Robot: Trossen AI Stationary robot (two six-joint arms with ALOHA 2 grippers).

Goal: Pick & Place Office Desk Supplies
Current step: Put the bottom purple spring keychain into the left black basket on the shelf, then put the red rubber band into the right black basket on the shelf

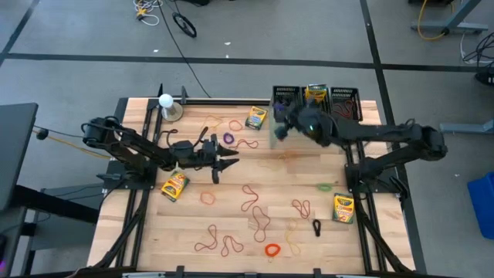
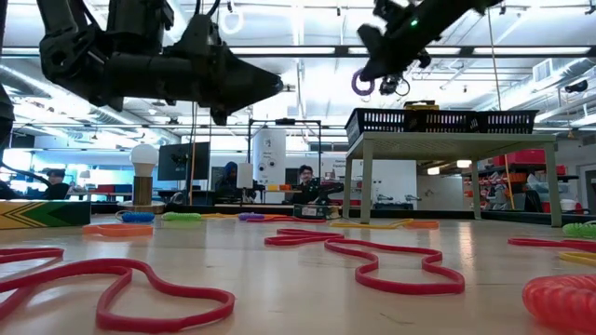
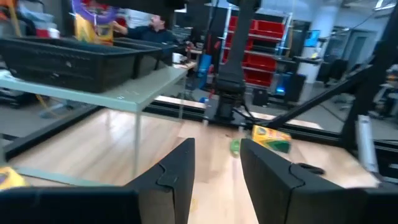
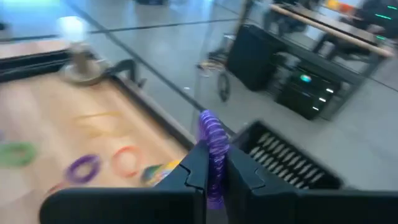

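Note:
My right gripper (image 1: 278, 130) is up in the air near the table's far edge, just left of the black baskets (image 1: 316, 100), and is shut on a purple ribbed ring (image 4: 212, 134). My left gripper (image 1: 229, 161) hovers open over the left middle of the table and touches nothing. Its fingers (image 3: 180, 174) stand apart in the left wrist view. Red and tan rubber-band loops (image 1: 255, 202) lie flat across the wood. Another purple ring (image 1: 228, 138), an orange ring (image 1: 272, 249) and a green ring (image 1: 325, 186) lie there too. Crayon boxes (image 1: 175, 186) (image 1: 343, 208) (image 1: 255, 117) lie flat on the table. My right gripper pinches the purple ring between its two fingers, edge-on. The ring's upper arc (image 4: 210, 124) sticks out past the fingertips. In the low view the ring (image 2: 361, 84) hangs beside the slanting fingers, lifted clear above the level of the basket rims.
The black baskets sit on a pale green stand (image 2: 447, 140) at the far right; one basket holds a crayon box (image 1: 316, 94). A white ball on a round base (image 1: 166, 104) stands at the far left. A black ring (image 1: 316, 226) lies near right. People sit beyond the table.

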